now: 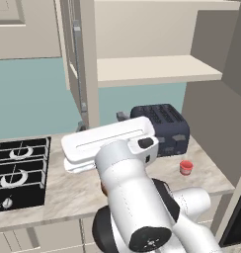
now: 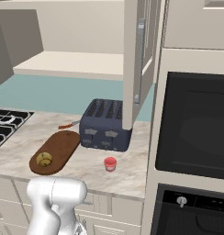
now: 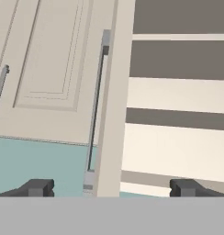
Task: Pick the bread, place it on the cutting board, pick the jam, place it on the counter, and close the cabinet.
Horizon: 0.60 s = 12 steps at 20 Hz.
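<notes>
Cabinet, tall beige panelled wall cupboard [image 3: 114,92]: door open, its edge and silver bar handle [image 3: 96,105] straight ahead between the wide-spread, empty end effector [image 3: 111,187] tips. Golden-brown roll [image 2: 44,159] sits on dark oblong wooden cutting board [image 2: 61,148]; small red jam jar [image 2: 110,164] on beige marbled table [image 2: 127,172], both below the end effector.

Bread [image 2: 44,159] sits on cutting board [image 2: 55,152], near its front end. Jam [image 2: 110,164] on counter [image 2: 127,172], in front of toaster [image 2: 105,125]. Cabinet [image 2: 137,59] door stands open above toaster
</notes>
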Motion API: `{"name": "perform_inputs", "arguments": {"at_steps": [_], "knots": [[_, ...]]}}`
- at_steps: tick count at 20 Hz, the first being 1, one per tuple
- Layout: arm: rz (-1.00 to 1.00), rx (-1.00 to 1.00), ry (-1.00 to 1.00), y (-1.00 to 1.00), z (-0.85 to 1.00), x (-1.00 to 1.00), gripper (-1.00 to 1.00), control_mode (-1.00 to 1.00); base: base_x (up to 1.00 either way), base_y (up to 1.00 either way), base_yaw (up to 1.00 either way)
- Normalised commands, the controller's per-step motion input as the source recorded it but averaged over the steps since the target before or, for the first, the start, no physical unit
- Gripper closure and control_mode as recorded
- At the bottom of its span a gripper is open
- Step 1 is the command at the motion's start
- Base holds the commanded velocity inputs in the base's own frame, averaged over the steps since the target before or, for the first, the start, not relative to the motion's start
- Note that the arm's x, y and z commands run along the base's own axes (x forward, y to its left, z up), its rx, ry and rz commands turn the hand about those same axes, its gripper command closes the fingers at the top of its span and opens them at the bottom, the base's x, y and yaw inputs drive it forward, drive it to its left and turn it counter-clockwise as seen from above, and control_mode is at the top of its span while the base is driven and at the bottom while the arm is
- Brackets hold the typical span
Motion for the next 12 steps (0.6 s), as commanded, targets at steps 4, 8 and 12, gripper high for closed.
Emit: {"name": "perform_inputs", "arguments": {"at_steps": [4, 8, 12], "knots": [[0.0, 0.0, -0.01, 0.05, -0.03, 0.09, -1.0, -1.0, 0.0, 0.0, 0.0], [0.0, 0.0, -0.02, 0.04, -0.04, 0.12, -1.0, -1.0, 0.0, 0.0, 0.0], [0.0, 0.0, -0.02, 0.06, -0.04, 0.18, -1.0, -1.0, 0.0, 0.0, 0.0]]}}
